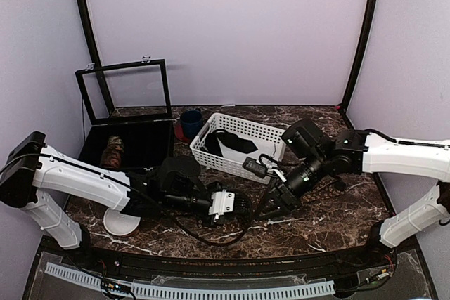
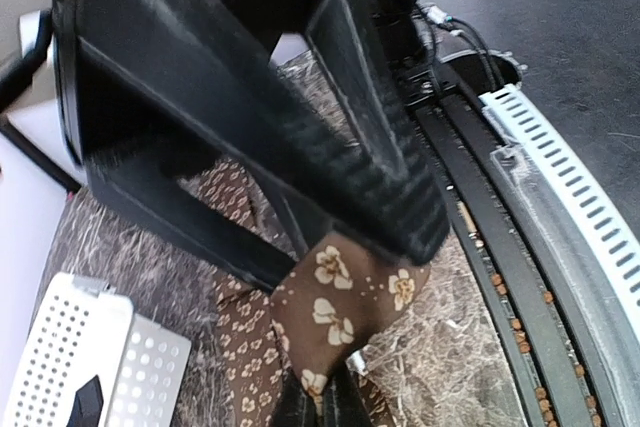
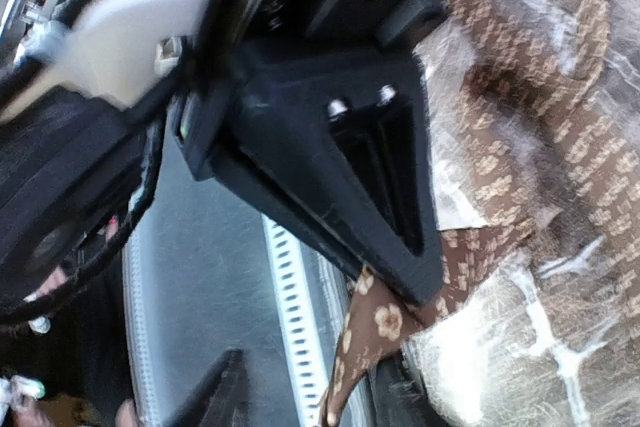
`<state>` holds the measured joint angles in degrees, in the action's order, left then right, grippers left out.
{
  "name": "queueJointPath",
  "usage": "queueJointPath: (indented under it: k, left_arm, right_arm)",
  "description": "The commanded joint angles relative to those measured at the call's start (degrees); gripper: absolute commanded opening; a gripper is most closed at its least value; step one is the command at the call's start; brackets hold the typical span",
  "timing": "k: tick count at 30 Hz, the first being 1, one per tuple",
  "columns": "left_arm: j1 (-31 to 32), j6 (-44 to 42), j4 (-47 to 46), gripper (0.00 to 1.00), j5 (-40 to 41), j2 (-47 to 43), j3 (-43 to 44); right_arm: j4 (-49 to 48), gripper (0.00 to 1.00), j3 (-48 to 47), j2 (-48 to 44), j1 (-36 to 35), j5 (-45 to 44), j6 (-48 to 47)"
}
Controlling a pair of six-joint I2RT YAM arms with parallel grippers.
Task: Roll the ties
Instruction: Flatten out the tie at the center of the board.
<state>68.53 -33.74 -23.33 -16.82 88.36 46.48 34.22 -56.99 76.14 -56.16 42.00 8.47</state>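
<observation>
My left tool (image 1: 242, 209) fills the right wrist view, clenched on the tie (image 2: 335, 312) (brown, with pale flowers) just in front of the white basket (image 1: 225, 163). My right tool (image 1: 271, 205) meets it there with its fingers (image 3: 400, 237) parted and the cloth draped against one. A rolled tie (image 1: 112, 151) sits in the black case (image 1: 158, 147) left of the basket, on the table (image 1: 337, 216).

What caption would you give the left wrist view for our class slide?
Left gripper shut on a brown flower-patterned tie above the marble table, white basket nearby.
</observation>
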Motion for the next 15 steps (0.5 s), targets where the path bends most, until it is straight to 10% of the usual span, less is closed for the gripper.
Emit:
queueJointPath:
  k: [1, 15]
  left_arm:
    - [0.1, 8.7, -4.9, 0.0, 8.8, -1.2, -1.3]
    - [0.2, 33.9, -12.2, 0.0, 27.3, 3.8, 2.4]
  right_arm:
    - [-9.5, 0.54, 3.2, -5.0, 4.5, -3.4, 7.2]
    - [-34.9, 0.69, 17.0, -15.0, 11.5, -12.9, 28.0]
